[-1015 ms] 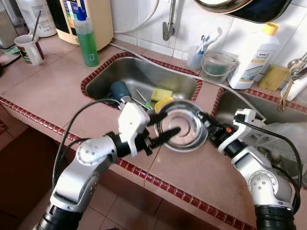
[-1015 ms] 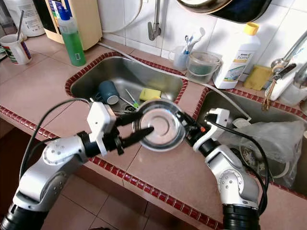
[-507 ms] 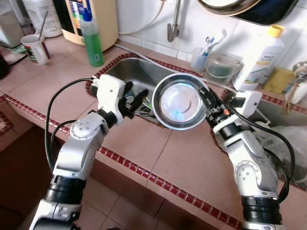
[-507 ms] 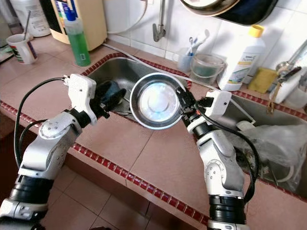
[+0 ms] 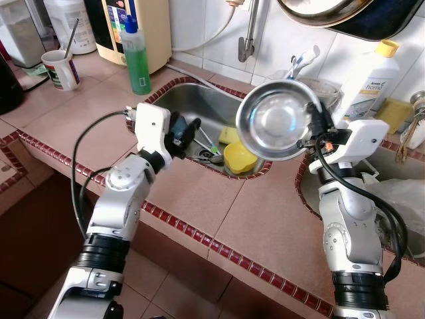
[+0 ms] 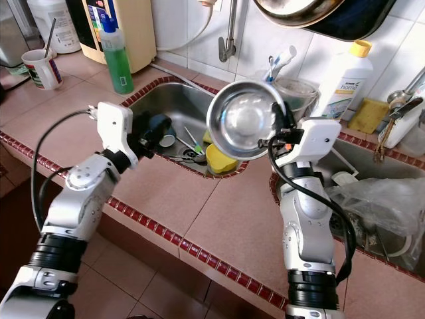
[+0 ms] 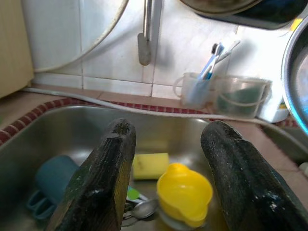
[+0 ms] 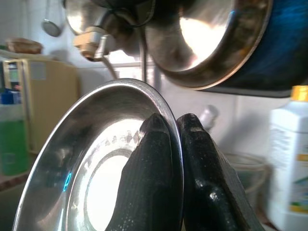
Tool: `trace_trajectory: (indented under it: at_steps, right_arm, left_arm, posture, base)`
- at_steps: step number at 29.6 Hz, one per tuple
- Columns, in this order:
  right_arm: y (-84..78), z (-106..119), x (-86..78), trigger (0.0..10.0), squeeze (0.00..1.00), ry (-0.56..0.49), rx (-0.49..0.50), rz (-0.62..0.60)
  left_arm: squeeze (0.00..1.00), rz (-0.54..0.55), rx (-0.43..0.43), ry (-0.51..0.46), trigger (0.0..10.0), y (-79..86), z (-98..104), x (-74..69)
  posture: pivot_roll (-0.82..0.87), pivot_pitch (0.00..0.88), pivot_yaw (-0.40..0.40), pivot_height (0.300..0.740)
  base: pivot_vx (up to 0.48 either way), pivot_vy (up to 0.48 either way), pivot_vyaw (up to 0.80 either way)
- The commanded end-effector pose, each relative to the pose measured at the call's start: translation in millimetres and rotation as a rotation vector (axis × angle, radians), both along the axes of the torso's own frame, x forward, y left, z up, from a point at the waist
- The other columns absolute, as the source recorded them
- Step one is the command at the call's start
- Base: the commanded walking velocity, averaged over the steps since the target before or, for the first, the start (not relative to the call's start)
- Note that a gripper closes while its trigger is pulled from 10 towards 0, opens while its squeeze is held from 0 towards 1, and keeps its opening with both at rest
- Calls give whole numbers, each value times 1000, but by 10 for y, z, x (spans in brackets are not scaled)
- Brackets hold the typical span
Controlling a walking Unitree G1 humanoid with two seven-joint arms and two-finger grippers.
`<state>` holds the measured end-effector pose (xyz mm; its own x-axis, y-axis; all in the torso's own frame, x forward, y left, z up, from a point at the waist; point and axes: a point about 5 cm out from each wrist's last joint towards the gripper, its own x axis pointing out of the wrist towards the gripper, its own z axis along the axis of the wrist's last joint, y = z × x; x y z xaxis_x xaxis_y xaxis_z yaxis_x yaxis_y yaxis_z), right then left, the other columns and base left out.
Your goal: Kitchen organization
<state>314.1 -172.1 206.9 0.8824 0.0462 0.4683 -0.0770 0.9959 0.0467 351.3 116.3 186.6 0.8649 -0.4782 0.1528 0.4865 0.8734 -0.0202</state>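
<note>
Right end effector [image 8: 174, 144] pinching steel bowl [image 5: 279, 120] rim, bowl held tilted up above sink [image 5: 192, 100] edge. Left end effector [image 7: 166, 163] fingers spread wide, empty, over sink near yellow cup [image 5: 240, 158].

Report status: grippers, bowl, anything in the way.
Right gripper shut on the steel bowl rim, bowl raised on edge above the counter. Left gripper open over the sink. Hanging pan close above the bowl.

Shiny steel bowl [image 5: 279, 121] up in air, tipped on edge, open side facing camera, rim pinched in right gripper [image 8: 175, 144]. Bowl sits above counter strip between 2 sinks, near white bottle. Inside looks clean, bright.
</note>
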Motion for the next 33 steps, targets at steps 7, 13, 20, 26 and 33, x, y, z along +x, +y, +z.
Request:
trace_trajectory:
  at_steps: [7,13,20,26,33]
  right_arm:
    - [-7,-61,-34,10000,0,3,-43,-69]
    - [36,-100,-7,10000,0,19,-104,-96]
    - [69,-117,13,10000,0,27,-133,-106]
    - [75,-117,23,10000,0,28,-138,-111]
    - [92,-126,26,10000,0,35,-142,-102]
  left_arm:
    - [0,-5,-43,8,10000,-26,11,53]
    - [0,-19,-26,-2,10000,-35,10,46]
    - [0,-7,-24,10,10000,-28,-23,51]
    - [0,-5,-22,9,10000,-25,-26,48]
    - [0,-9,-19,8,10000,-28,-25,41]
  posture:
    - [74,0,-18,740]
    - [77,0,-25,740]
    - [83,0,-31,740]
    - [84,0,-31,740]
    - [87,0,-31,740]
  base:
    - [0,77,0]
    - [0,309,0]
    - [0,340,0]
    - [0,366,0]
    - [0,368,-173]
